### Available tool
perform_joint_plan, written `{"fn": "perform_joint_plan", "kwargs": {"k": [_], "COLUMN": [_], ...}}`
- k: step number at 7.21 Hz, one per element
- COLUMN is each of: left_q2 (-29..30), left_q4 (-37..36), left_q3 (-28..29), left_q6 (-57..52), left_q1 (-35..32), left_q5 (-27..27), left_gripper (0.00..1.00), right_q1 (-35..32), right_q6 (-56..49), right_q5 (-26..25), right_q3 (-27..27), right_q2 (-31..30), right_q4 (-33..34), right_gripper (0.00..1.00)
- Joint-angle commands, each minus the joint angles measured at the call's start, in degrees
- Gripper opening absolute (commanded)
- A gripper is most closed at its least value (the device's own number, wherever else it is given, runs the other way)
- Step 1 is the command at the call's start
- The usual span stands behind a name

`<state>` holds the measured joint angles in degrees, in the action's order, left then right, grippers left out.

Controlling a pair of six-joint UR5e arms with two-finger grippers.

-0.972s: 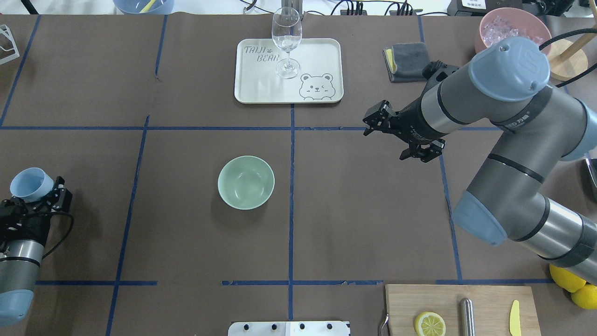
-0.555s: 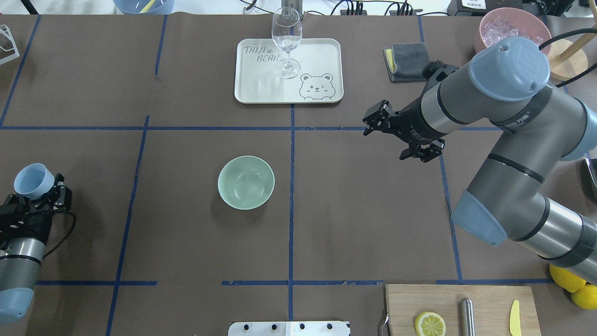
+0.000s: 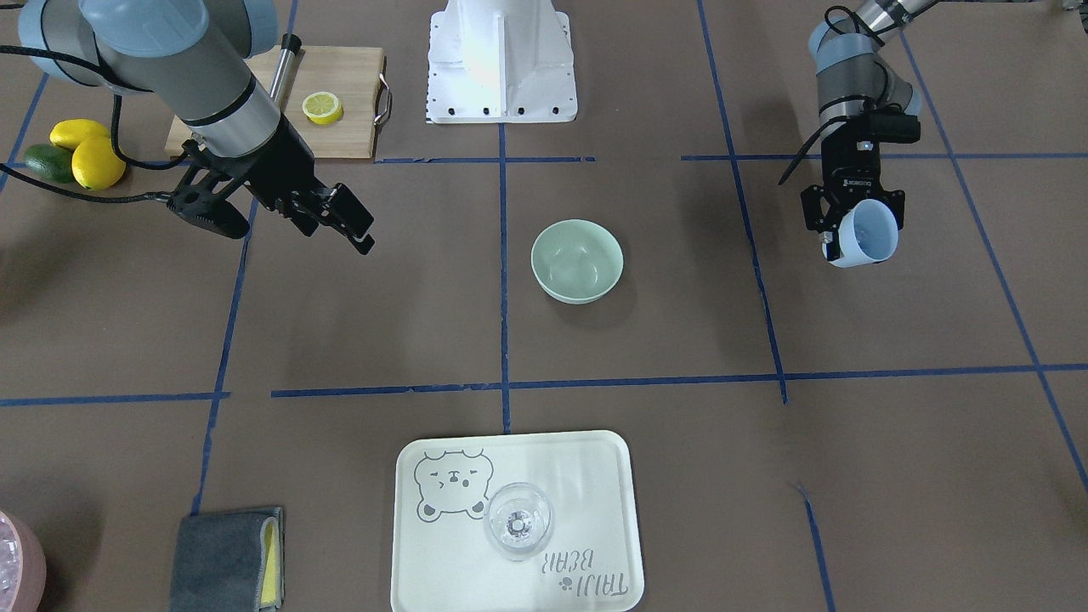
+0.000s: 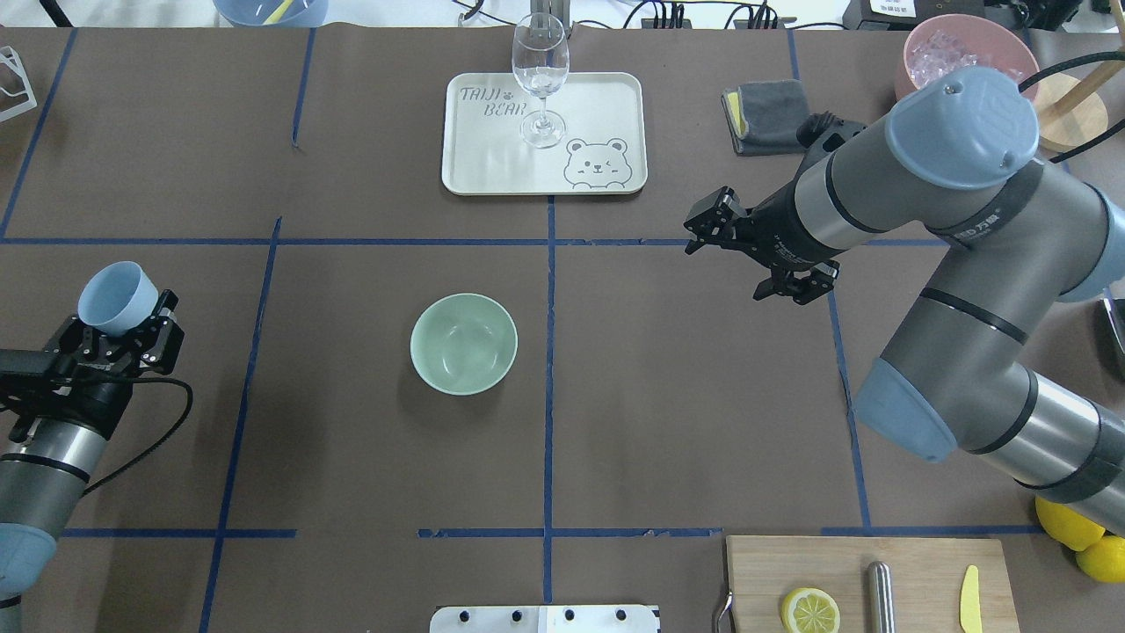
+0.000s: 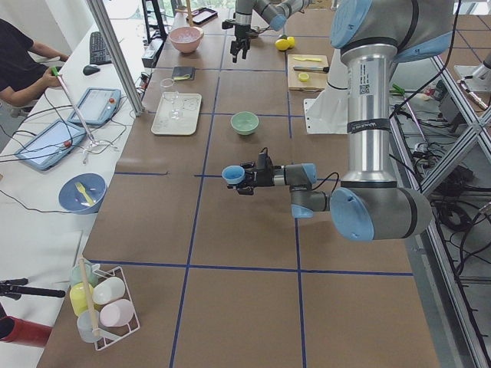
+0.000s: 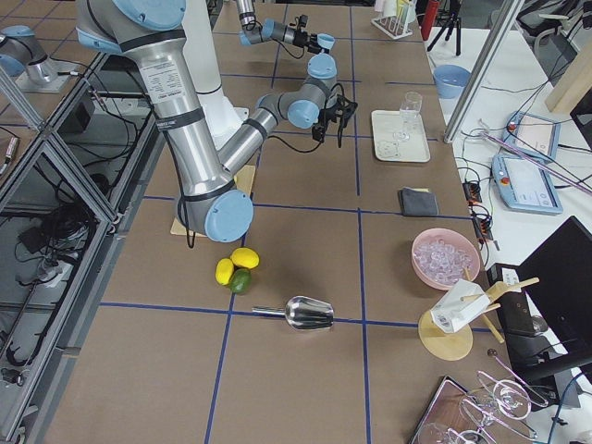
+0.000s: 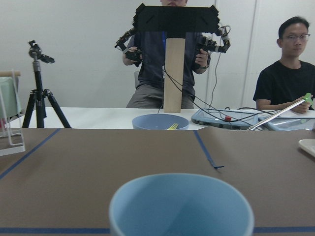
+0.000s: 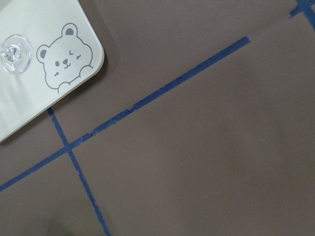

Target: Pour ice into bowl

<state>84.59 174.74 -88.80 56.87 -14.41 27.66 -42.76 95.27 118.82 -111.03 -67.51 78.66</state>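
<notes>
A round, pale mint-green matte bowl (image 4: 463, 344) stands mouth up near the middle of a brown paper-covered table (image 4: 685, 422), just to the left of the central blue tape line (image 4: 548, 369) in the overhead view, with bare table open on every side of it. Being round, it has no long axis. Well apart, to the bowl's left, the left gripper (image 4: 123, 322) reaches out level over the table, its fingers pressed against the lower wall of a light blue plastic cup (image 4: 115, 296). The cup is held off the surface, roughly upright, mouth upward, its long axis near vertical. It looks empty. A second blue tape line (image 4: 250, 369) runs between cup and bowl. The ice (image 4: 940, 53), small clear cubes, shows in a pink round container (image 4: 905, 75) at the far right corner. The right gripper (image 4: 728, 264) hangs in the air to the bowl's right and farther from the robot, fingers spread wide and holding nothing. A cream tray (image 4: 598, 105) with a clear wine glass (image 4: 540, 66) lies beyond the bowl, apart from it
</notes>
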Motion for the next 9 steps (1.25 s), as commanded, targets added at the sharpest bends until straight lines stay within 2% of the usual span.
{"fn": "perform_joint_plan", "kwargs": {"k": [1, 2, 3, 5, 7, 9], "left_q2": [9.57, 12.67, 14.27, 21.12, 24.12, 30.77], "left_q4": [0.7, 0.52, 0.43, -7.69, -8.71, -28.21], "left_q3": [-0.67, -0.76, 0.19, -0.58, 0.28, -0.05], "left_q6": [-15.74, -21.57, -27.89, -47.54, -52.12, -57.28], "left_q1": [0.09, 0.35, 0.96, 6.73, 9.12, 9.58], "left_q5": [0.12, 0.03, -2.41, -10.66, -9.64, -9.64], "left_gripper": [0.0, 0.0, 0.0, 0.0, 0.0, 0.0], "right_q1": [-0.31, -0.92, -2.32, -3.21, -3.21, -4.7], "right_q6": [0.0, -0.09, -0.09, -0.09, -0.09, -2.44], "right_q5": [0.1, 0.53, 2.28, 3.26, 3.79, 4.14], "right_q3": [-0.33, -0.59, -0.59, -1.03, -2.17, -2.09], "right_q2": [-0.34, -0.95, -1.56, -1.92, -3.15, -4.38], "right_q4": [0.0, 0.0, 0.0, 0.0, -0.26, -0.18], "right_gripper": [1.0, 1.0, 1.0, 1.0, 1.0, 1.0]}}
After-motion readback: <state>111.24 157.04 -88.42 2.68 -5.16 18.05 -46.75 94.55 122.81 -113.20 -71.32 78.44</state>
